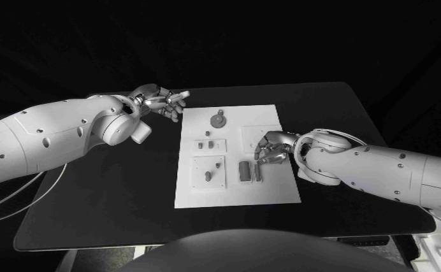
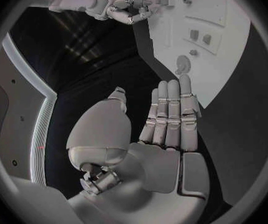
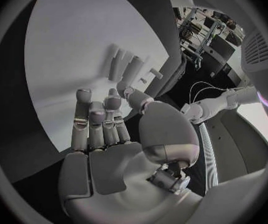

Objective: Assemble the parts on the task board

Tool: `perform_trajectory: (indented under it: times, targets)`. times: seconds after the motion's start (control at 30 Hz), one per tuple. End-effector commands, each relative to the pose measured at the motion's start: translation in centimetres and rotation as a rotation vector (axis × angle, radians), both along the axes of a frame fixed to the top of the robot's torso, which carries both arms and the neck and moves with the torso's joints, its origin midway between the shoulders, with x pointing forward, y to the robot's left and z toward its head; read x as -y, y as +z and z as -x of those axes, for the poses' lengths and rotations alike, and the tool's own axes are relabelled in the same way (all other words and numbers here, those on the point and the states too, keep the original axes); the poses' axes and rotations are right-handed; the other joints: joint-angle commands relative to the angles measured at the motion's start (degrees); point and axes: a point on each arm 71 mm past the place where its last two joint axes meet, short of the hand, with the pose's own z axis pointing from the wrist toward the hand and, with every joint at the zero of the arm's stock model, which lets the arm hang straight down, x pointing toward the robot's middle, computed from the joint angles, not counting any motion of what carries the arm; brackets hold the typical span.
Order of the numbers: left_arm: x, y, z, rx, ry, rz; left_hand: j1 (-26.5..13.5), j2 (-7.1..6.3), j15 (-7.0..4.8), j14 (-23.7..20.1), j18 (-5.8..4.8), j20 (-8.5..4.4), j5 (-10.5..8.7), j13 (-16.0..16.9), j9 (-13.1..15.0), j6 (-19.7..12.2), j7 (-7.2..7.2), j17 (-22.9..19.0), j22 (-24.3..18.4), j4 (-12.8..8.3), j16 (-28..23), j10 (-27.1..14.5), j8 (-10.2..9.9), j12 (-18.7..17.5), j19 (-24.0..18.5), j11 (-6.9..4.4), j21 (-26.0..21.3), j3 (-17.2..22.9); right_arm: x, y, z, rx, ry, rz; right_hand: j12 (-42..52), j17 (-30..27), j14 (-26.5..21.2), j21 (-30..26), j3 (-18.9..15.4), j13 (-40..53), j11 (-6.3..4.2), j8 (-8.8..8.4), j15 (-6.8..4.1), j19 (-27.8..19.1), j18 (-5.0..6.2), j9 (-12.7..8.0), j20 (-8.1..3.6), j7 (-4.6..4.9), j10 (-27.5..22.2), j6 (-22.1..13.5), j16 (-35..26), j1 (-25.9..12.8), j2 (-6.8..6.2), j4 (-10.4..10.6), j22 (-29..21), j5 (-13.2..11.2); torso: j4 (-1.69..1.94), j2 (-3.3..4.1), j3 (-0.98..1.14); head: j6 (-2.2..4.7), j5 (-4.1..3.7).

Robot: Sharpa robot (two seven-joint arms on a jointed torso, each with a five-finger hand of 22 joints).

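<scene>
The right hand (image 1: 273, 146), fingers curled loosely and holding nothing, is poised over the task board (image 1: 236, 186) just beside the two upright-lying bar parts (image 1: 250, 171), whose long axes run toward the robot, while the left hand (image 1: 162, 102) waits open off the board.

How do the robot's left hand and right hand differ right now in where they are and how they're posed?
The left hand sits off the task board, over the black table beside the board's far left corner; the right hand is over the board, beside two upright grey parts. The left hand's fingers lie straight and together; the right hand's fingers curl downward. Both hold nothing.
</scene>
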Motion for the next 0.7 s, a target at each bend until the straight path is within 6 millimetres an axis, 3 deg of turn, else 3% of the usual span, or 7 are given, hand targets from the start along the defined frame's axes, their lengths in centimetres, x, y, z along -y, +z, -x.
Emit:
perform_trajectory:
  times: [0.03,0.33,0.7]
  targets:
    - [0.21,0.08,0.01,0.0,-0.016,0.006,-0.4,-0.01,-0.13,-0.4,0.75,-0.09,0.12,0.0,-0.1,-0.4,0.11,-0.1,0.1,0.0,0.2,-0.1,0.4,-0.3,0.5,-0.24,-0.3,0.4,-0.37,-0.14,0.23,-0.006,0.046,0.006,0.1,0.1,0.0,0.1,-0.3,-0.1,-0.63,0.35,-0.38,-0.3,0.37,-0.1,0.26,0.23,0.0,0.8,0.2,-0.3,0.81,0.0,0.6,0.4,0.01,0.0,0.01,0.0,0.06]
    - [0.24,0.07,0.01,-0.001,-0.017,0.005,-0.5,0.07,-0.13,-0.4,0.75,-0.09,0.11,0.0,-0.1,-0.4,0.11,-0.1,0.1,0.0,0.2,-0.1,0.4,-0.3,0.5,-0.24,-0.4,0.5,-0.24,-0.38,0.16,-0.013,0.043,0.014,0.0,0.1,-0.1,0.1,-0.3,-0.2,-0.96,0.83,-0.66,-0.4,0.37,-0.2,0.34,-0.12,0.1,1.8,0.2,-1.6,3.27,0.4,0.6,0.7,-0.01,-0.01,-0.05,0.0,-0.04]
    - [0.27,0.08,0.03,0.0,-0.017,0.006,-0.5,0.07,-0.13,-0.4,0.75,-0.09,0.11,0.0,-0.1,-0.5,0.14,-0.1,0.1,0.0,0.2,-0.1,0.4,-0.3,0.5,-0.24,-0.4,0.4,-0.37,-0.49,0.17,-0.018,0.046,0.017,0.0,0.2,-0.1,0.1,-0.5,-0.2,-0.96,0.76,-0.7,-0.4,0.37,-0.5,0.38,-0.11,0.2,1.7,0.1,-2.8,3.06,0.7,0.6,0.7,-0.01,-0.01,-0.04,0.0,-0.06]
